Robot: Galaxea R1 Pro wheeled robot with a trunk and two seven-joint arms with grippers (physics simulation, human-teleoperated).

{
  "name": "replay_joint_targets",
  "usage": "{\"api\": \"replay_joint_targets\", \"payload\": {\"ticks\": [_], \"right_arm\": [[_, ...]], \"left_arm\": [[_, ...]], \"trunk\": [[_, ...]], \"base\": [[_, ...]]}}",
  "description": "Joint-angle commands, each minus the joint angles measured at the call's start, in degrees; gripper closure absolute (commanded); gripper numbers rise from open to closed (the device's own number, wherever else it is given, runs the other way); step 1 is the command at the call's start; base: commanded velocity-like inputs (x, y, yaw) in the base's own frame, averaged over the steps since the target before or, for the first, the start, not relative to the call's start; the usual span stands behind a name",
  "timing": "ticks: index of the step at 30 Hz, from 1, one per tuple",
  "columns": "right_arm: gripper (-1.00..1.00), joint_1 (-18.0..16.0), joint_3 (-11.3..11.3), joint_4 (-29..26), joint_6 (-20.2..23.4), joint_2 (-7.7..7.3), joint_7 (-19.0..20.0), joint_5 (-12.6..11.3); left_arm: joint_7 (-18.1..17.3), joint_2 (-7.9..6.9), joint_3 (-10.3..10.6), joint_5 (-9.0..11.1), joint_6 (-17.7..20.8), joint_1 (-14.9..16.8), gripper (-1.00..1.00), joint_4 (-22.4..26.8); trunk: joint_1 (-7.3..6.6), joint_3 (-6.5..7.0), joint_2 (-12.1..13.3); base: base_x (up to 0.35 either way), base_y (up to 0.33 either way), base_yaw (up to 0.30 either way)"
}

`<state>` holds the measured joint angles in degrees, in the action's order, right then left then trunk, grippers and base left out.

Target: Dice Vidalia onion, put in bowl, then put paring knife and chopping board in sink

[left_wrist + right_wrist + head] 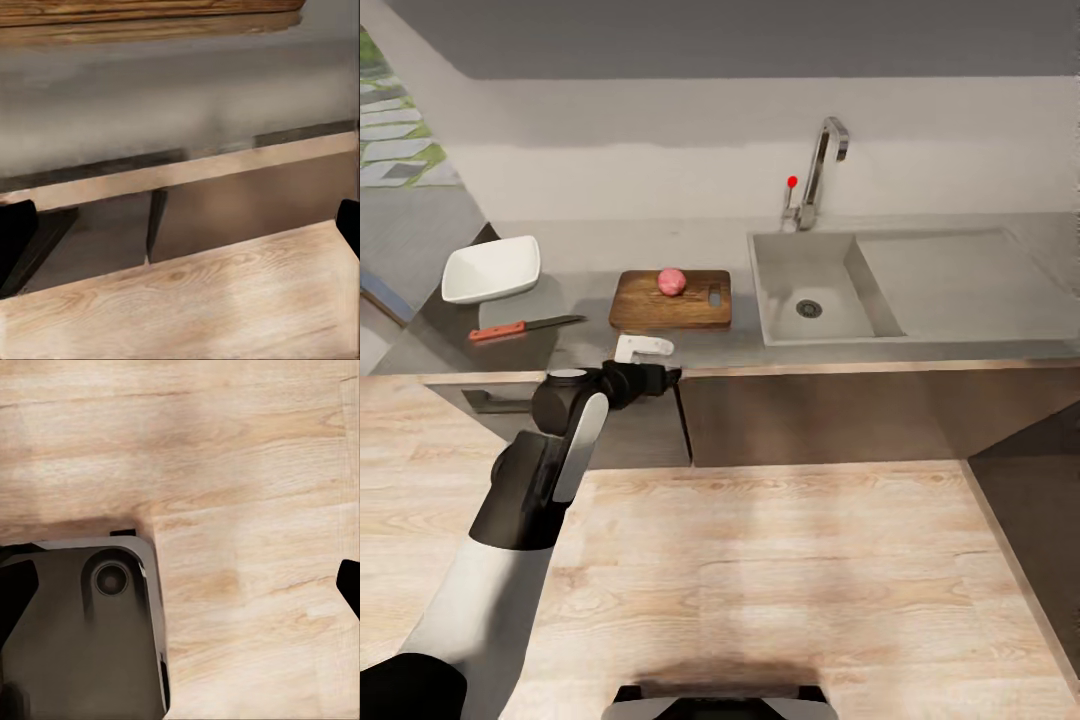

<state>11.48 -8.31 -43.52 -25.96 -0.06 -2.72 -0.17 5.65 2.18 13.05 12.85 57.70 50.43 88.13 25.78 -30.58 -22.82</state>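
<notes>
The small pinkish-red rounded onion (672, 281) sits on the rectangular brown wooden chopping board (650, 308), which lies on the long grey table (700, 345) just beside the grey steel sink (780, 290). Farther from the sink than the board, the red-handled paring knife (525, 327) lies near the shallow white squarish bowl (491, 269). The left gripper (643, 347) hovers at the table's front edge near the board, jaws apart. The right gripper (180, 585) hangs over the light wooden floor (247, 472), jaws apart.

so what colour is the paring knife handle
Reddish-orange, on the paring knife lying on the countertop; clearest in the head view.
</notes>
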Motion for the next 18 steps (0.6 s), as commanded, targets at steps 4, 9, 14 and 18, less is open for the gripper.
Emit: {"api": "replay_joint_targets", "payload": {"ticks": [4, 9, 14, 18], "right_arm": [[-1.00, 0.04, 0.05, -0.08, -0.06, 0.01, -0.18, -0.01], [-1.00, 0.04, 0.05, -0.08, -0.06, 0.03, -0.18, -0.01], [-1.00, 0.04, 0.05, -0.03, -0.06, 0.01, -0.18, -0.06], [-1.00, 0.04, 0.05, 0.00, -0.06, -0.02, -0.18, -0.02]], "left_arm": [[0.59, 0.01, 0.04, 0.60, 0.22, 0.03, -1.00, -0.02], [0.59, 0.01, 0.04, 0.60, 0.22, 0.02, -1.00, -0.05], [0.59, -0.02, 0.04, 0.64, 0.22, -0.06, -1.00, -0.12], [0.45, -0.07, 0.04, 0.59, -0.09, -4.57, -1.00, -0.03]], "trunk": [[0.00, -0.07, -0.10], [0.00, -0.07, -0.10], [0.00, -0.07, -0.10], [0.00, -0.07, -0.10]], "base": [[-0.335, 0.000, 0.000], [-0.335, 0.000, 0.000], [-0.335, 0.000, 0.000], [-0.192, 0.000, 0.000]]}}
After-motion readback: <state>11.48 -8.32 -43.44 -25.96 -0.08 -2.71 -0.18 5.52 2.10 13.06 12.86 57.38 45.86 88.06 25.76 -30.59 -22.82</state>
